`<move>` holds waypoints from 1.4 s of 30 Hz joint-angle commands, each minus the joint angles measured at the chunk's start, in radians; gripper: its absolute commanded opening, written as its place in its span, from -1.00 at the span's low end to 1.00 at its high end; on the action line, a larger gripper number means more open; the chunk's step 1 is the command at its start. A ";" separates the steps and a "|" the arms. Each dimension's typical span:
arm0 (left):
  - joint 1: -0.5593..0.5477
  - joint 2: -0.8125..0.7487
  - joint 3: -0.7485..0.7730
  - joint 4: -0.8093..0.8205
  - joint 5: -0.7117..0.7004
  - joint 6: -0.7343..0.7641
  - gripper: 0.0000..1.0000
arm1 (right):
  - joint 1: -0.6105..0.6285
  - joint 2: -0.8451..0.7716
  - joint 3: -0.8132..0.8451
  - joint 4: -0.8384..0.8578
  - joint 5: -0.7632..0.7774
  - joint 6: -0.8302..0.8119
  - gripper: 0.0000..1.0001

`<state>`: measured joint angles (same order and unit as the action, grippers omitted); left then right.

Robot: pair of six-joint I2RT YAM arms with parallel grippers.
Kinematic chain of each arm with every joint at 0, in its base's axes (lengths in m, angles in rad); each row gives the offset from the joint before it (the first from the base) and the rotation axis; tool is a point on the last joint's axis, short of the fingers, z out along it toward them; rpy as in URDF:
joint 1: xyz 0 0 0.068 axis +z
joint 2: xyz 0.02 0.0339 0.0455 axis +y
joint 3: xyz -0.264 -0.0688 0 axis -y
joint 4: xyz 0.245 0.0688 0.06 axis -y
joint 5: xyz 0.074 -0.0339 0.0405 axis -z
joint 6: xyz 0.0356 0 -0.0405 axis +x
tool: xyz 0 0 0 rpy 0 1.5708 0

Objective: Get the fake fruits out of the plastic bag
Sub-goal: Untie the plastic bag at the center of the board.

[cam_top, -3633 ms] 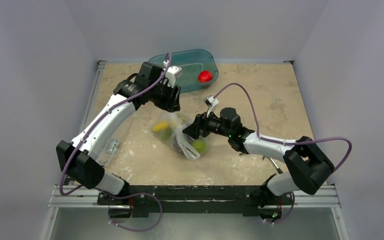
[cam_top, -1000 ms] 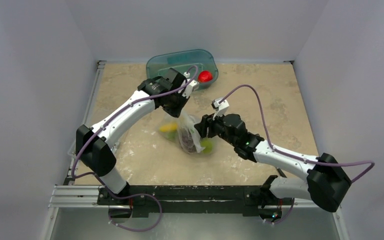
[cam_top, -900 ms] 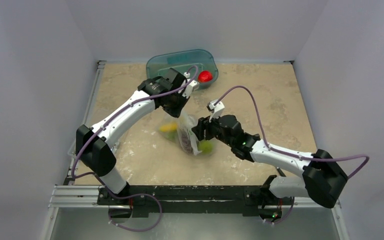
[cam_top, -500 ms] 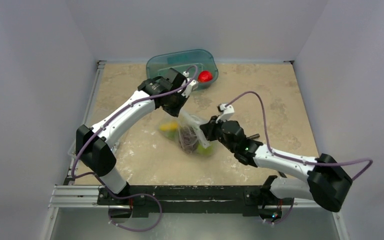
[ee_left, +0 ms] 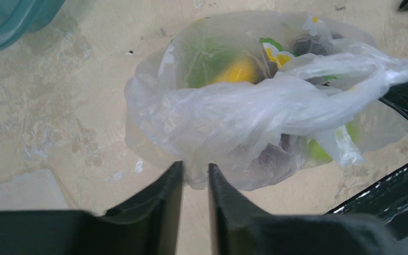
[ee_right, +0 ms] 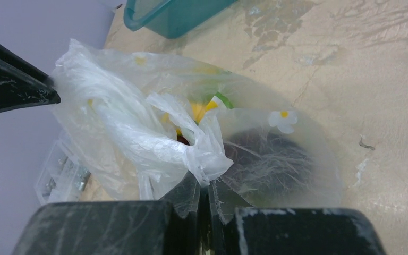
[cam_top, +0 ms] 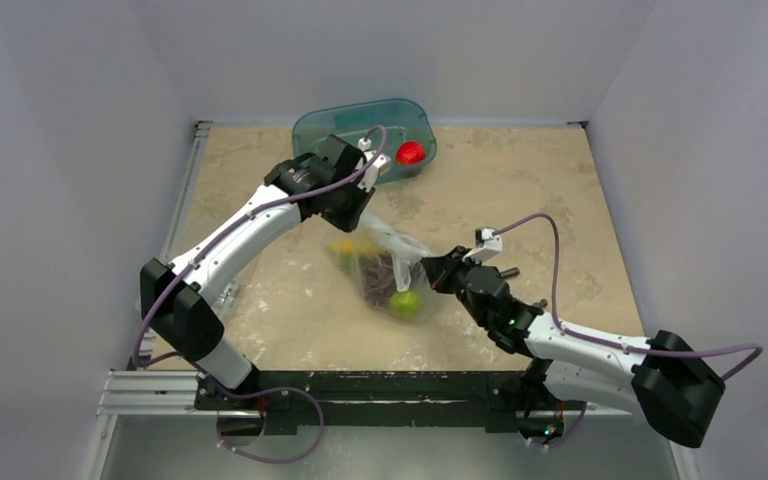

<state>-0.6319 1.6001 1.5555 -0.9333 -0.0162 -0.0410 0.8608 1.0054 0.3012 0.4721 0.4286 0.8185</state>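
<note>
Right gripper [ee_right: 204, 188] pulled back rightward, pinching plastic bag [cam_top: 390, 265] | left gripper [ee_left: 194, 178] slightly open at it, arm outstretched

From high above and behind the arm bases: facing steeply down, far enough off to take in the whole table [cam_top: 520, 190], the bag [cam_top: 385, 270] small near its middle. From the left wrist: very close over the bag, facing down onto it past the left gripper [ee_left: 195, 169]. From the right wrist: as close but lower, facing across the bag past the right gripper [ee_right: 204, 183]. Shared by all three: the bag and a teal tub [cam_top: 365, 125] beyond it. Shared by top and right wrist: a clear box [ee_right: 58, 178] left of the bag.
</note>
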 commanded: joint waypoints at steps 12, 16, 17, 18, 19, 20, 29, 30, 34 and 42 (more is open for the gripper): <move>-0.078 -0.132 -0.108 0.217 -0.083 0.027 0.52 | -0.005 0.080 0.078 0.087 -0.110 -0.098 -1.00; -0.102 -0.094 -0.101 0.212 -0.153 0.019 0.53 | -0.005 0.092 0.080 0.103 -0.133 -0.102 -1.00; -0.107 -0.087 -0.102 0.212 -0.156 0.024 0.53 | -0.005 0.094 0.079 0.107 -0.136 -0.102 -1.00; -0.113 -0.081 -0.102 0.212 -0.164 0.030 0.53 | -0.006 0.094 0.078 0.111 -0.140 -0.102 -1.00; -0.119 -0.076 -0.103 0.212 -0.176 0.035 0.53 | -0.005 0.093 0.076 0.113 -0.143 -0.102 -1.00; -0.128 -0.067 -0.104 0.212 -0.183 0.037 0.50 | -0.005 0.093 0.074 0.116 -0.145 -0.101 -1.00; -0.132 0.050 -0.050 0.139 -0.171 0.062 0.34 | -0.005 0.076 0.062 0.145 -0.201 -0.124 -1.00; -0.132 0.064 -0.037 0.124 -0.179 0.063 0.34 | -0.005 0.074 0.060 0.145 -0.202 -0.123 -1.00; -0.132 0.102 -0.005 0.068 -0.256 0.056 0.04 | -0.005 0.065 0.049 0.144 -0.194 -0.110 -1.00; -0.071 -0.004 -0.036 0.095 -0.378 0.004 -1.00 | -0.009 -0.048 -0.079 0.055 -0.007 0.175 -1.00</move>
<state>-0.7551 1.6867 1.5036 -0.8463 -0.2783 -0.0086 0.8581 1.0405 0.3038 0.5617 0.2714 0.7959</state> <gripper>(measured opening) 0.053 0.008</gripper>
